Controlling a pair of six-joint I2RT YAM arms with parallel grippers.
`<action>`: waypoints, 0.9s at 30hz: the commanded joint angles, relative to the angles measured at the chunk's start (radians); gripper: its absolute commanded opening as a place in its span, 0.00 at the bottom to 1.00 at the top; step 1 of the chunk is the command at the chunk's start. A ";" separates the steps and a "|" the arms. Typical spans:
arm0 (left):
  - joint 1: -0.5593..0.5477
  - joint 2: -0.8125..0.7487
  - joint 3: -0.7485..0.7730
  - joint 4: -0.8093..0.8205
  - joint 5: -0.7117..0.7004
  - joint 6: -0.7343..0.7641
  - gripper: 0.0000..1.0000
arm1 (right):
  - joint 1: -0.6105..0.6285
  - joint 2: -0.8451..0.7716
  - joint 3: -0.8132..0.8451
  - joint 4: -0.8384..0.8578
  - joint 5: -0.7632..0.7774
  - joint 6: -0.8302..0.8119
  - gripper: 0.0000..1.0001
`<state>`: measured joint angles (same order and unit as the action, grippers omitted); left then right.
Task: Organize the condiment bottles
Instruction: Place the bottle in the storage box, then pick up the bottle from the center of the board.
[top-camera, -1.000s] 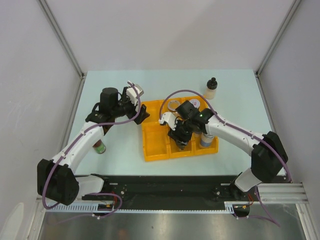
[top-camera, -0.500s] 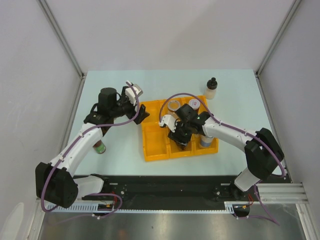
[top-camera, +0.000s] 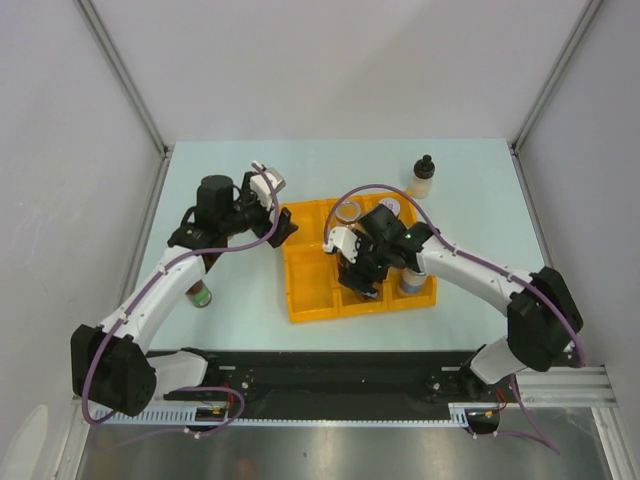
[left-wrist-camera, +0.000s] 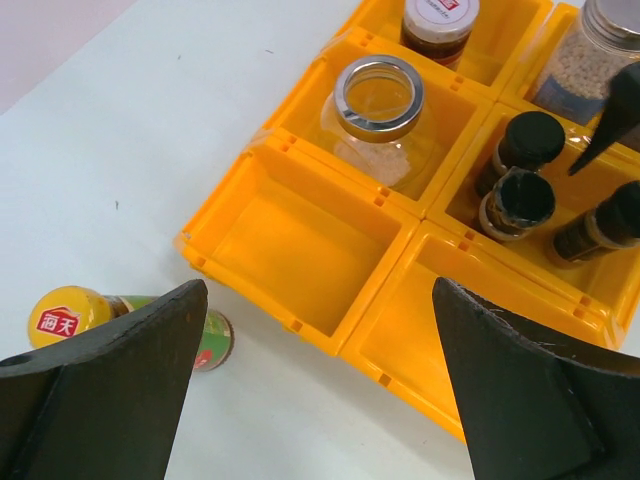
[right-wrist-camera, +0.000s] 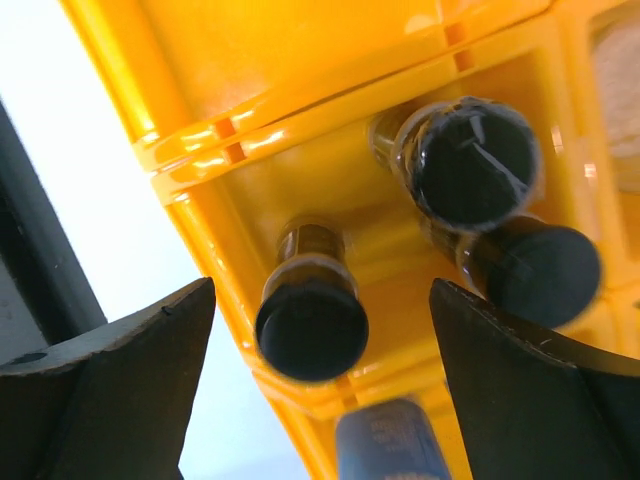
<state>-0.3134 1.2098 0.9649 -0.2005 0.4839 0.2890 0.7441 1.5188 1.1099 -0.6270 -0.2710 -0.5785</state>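
The condiment bottles are spread over the yellow tray (top-camera: 308, 300) and the table. My right gripper (top-camera: 362, 280) hangs open over the front middle compartment. A black-capped spice jar (right-wrist-camera: 311, 325) stands free between its fingers, with two more black-capped jars (right-wrist-camera: 478, 165) beside it. A silver-rimmed clear jar (left-wrist-camera: 378, 105), a white-lidded jar (left-wrist-camera: 438, 18) and a blue-labelled shaker (top-camera: 410, 282) fill other compartments. My left gripper (top-camera: 283, 230) is open and holds nothing at the tray's left edge. A yellow-capped, green-labelled bottle (left-wrist-camera: 100, 318) lies on the table to the left. A black-capped bottle (top-camera: 422, 177) stands at the back right.
The tray's two left compartments (left-wrist-camera: 300, 250) hold nothing. White walls with metal posts enclose the table on three sides. The black rail carrying both arm bases (top-camera: 330, 375) runs along the near edge.
My right gripper has opened and let go of the black-capped spice jar, which now stands in the front middle compartment. The left arm has not moved.
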 joint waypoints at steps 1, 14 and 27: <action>0.011 -0.039 0.034 0.061 -0.070 0.004 1.00 | 0.024 -0.149 0.011 -0.025 -0.036 -0.060 0.95; 0.151 0.195 0.144 0.041 -0.070 -0.025 1.00 | -0.129 -0.390 0.041 0.081 0.015 -0.040 1.00; 0.206 0.395 0.245 0.039 0.027 -0.048 0.78 | -0.232 -0.419 0.039 0.075 -0.039 -0.014 1.00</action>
<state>-0.1242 1.6066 1.1576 -0.1776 0.4671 0.2604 0.5320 1.1156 1.1336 -0.5838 -0.2794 -0.6102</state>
